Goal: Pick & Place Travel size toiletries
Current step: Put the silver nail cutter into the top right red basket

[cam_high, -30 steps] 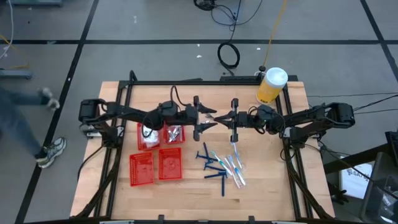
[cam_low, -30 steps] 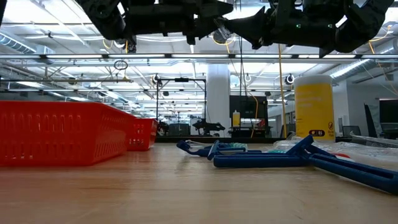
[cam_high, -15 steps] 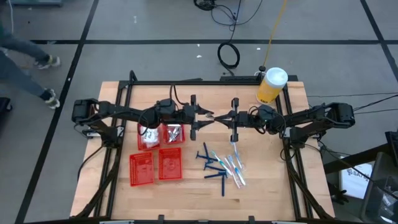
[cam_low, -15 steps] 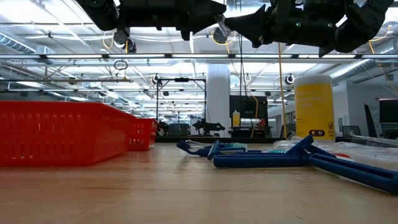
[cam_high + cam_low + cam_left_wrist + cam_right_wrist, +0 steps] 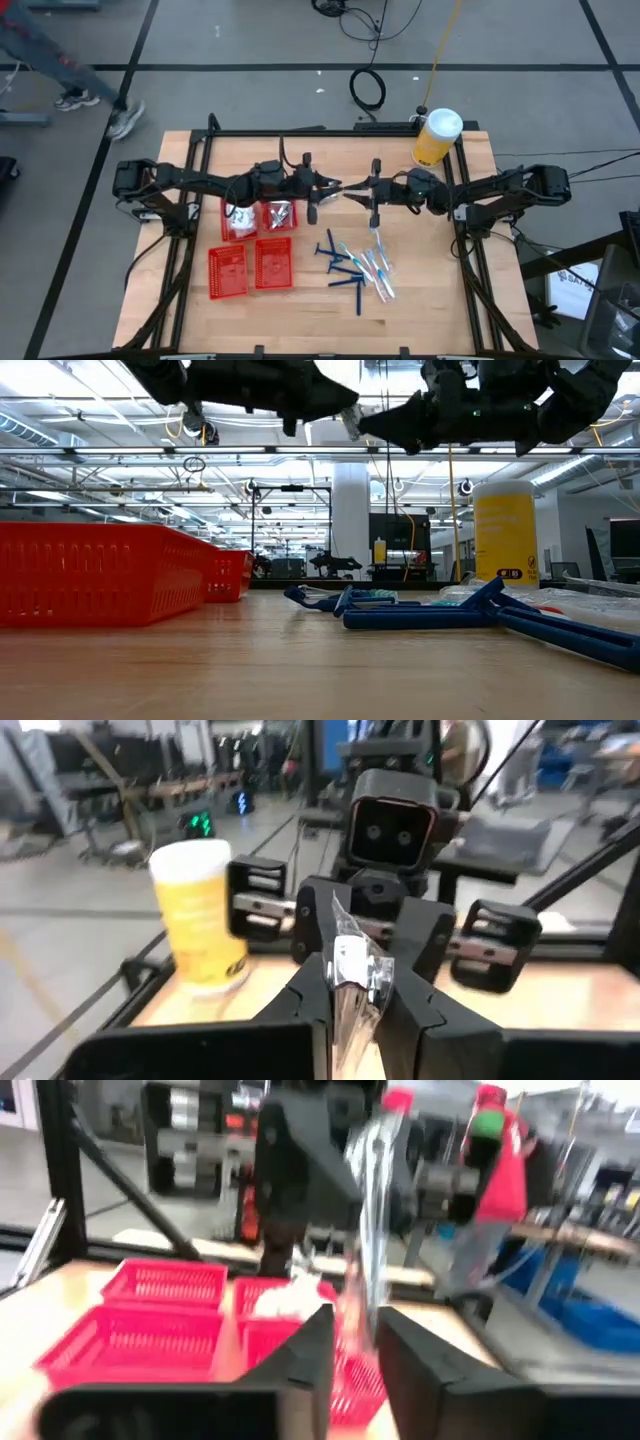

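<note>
We're looking at a big workshop with a grey concrete floor [image 5: 250, 40] crossed by dark tape lines [image 5: 300, 66]. Black cables are lying coiled on it [image 5: 367, 88], and a yellow cord [image 5: 437, 55] is running across. From table height, ceiling lights are glowing over pipes and trusses [image 5: 120, 455], and a white column [image 5: 351, 520] is standing among dim racks. Someone's legs are passing by [image 5: 70, 70].

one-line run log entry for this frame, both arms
phase: mid-air handover | left gripper: meets right | right gripper: letting go of clear-wrapped item | four red mesh baskets: left | dark blue razors: on table
</note>
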`<state>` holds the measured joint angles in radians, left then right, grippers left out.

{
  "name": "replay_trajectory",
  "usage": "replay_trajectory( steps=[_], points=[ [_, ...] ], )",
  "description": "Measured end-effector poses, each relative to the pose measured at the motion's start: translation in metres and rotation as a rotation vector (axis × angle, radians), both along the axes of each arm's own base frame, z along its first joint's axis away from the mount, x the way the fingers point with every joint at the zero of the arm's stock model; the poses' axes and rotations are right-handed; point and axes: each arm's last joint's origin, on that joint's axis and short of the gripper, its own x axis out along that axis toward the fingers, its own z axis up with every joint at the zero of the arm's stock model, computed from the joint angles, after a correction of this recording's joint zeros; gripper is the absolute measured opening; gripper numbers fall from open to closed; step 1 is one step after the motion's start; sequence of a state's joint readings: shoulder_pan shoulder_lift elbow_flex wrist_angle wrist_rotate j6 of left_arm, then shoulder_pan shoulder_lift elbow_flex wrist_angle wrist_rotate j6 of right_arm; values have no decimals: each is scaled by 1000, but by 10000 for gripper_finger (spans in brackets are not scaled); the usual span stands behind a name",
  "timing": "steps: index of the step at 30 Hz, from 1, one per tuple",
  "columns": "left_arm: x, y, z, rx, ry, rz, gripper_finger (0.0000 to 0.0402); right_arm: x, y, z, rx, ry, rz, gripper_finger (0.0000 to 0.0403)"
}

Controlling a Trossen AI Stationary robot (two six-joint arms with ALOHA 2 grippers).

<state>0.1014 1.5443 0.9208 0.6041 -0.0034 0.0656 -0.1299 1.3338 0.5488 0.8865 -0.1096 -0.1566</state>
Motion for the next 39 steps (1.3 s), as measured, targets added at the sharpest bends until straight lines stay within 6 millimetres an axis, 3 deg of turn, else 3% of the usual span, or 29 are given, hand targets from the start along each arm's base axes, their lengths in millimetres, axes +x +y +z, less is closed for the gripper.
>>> replay_trajectory(
  steps=[5, 12, 23, 39],
  points=[
    [-20, 3, 18, -22, 52, 138, 32, -1, 0, -15, 59, 141, -27, 153],
    [-46, 0, 11, -200, 296, 209, 32, -2, 0, -20, 65, 191, -33, 216],
    [-68, -5, -55, -471, 479, 366, 32, -2, -1, -20, 63, 195, -39, 207],
    [-114, -16, -77, -621, 431, 443, 32, -3, -5, -23, 46, 228, -53, 200]
  ],
)
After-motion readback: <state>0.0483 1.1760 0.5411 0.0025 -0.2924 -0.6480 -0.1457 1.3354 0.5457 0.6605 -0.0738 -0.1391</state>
